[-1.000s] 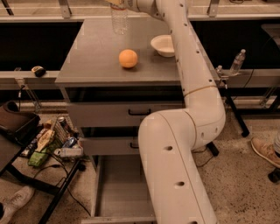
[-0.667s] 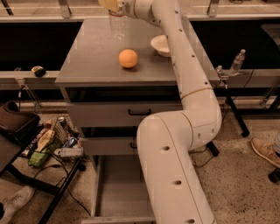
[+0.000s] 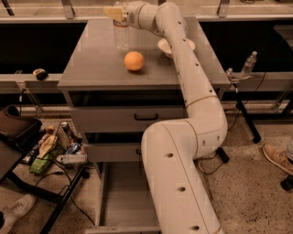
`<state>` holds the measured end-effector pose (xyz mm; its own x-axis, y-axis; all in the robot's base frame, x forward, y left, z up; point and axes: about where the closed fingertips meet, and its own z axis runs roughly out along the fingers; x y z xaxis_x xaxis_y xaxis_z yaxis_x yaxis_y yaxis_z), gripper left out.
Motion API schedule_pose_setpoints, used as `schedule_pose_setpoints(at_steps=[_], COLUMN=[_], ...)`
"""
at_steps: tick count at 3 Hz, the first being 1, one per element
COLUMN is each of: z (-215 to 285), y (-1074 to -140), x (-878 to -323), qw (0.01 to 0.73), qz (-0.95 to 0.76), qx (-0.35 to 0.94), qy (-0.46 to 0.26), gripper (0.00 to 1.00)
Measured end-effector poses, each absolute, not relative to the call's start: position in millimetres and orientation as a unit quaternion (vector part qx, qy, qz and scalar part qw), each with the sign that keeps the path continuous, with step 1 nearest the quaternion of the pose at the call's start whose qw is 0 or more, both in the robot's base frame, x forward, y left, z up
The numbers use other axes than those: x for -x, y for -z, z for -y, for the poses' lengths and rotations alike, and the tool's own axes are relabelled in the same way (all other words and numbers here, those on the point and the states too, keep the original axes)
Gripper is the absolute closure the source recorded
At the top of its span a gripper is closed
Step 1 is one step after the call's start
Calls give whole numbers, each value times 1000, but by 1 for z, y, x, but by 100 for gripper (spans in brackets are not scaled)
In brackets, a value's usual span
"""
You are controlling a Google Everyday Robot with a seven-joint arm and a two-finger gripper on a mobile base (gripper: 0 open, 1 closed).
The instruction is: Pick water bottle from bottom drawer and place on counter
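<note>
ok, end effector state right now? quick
End effector: at the top of the upright water bottle, over the back of the counter; closed on it.

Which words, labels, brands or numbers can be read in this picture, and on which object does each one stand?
No text can be read anywhere.
The water bottle is held in the end effector, over the counter: its label band is too blurred to read.
The second bottle at the right: too small to read.
The packages at the lower left: print is blurred.
</note>
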<state>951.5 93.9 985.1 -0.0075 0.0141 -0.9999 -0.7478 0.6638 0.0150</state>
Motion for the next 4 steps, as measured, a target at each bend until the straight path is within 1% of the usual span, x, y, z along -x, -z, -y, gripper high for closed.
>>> schedule_pose_setpoints(at_steps=[2,3,4], z=[-99,-99,-100], y=[-963,-968,-968], x=[-958,-957,-955], qw=[630,630,630], qz=[-658,-658,-658], qx=[277,277,277], qy=[-304,-304,-304], gripper=[100,82,59])
